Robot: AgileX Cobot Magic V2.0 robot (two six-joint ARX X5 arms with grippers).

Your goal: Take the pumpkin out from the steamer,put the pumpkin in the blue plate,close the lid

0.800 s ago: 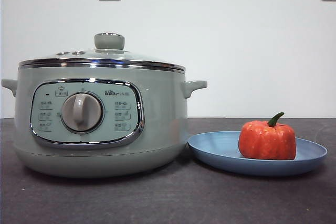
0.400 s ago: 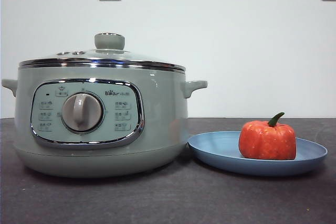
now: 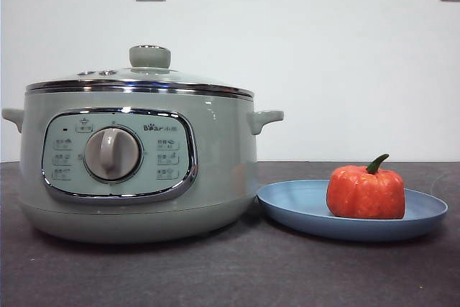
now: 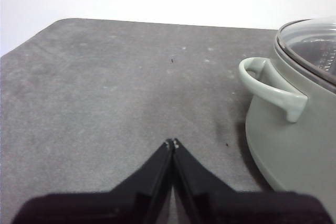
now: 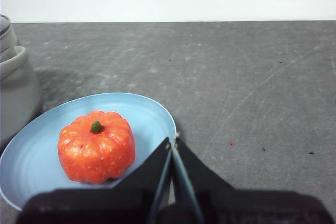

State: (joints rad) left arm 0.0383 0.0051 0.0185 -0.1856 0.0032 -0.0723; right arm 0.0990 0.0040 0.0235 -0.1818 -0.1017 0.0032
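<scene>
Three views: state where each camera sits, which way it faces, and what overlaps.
Front view: low at table height, level at the steamer, lid and pumpkin on the blue plate; no arm shows.
Left wrist view: above the shut left gripper, facing table and steamer handle.
Right wrist view: above the shut right gripper, facing plate and pumpkin.
All views share the steamer.

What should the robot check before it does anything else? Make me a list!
1. Pumpkin out of the pot: ok.
2. Pumpkin sitting on the blue plate, upright: ok.
3. Lid on the pot: ok, it looks seated level on the rim.
4. Left gripper shut, holding nothing, beside the pot: ok.
5. Right gripper shut, holding nothing, near the plate: ok.
6. Knob setting on the pot: cannot tell.
</scene>
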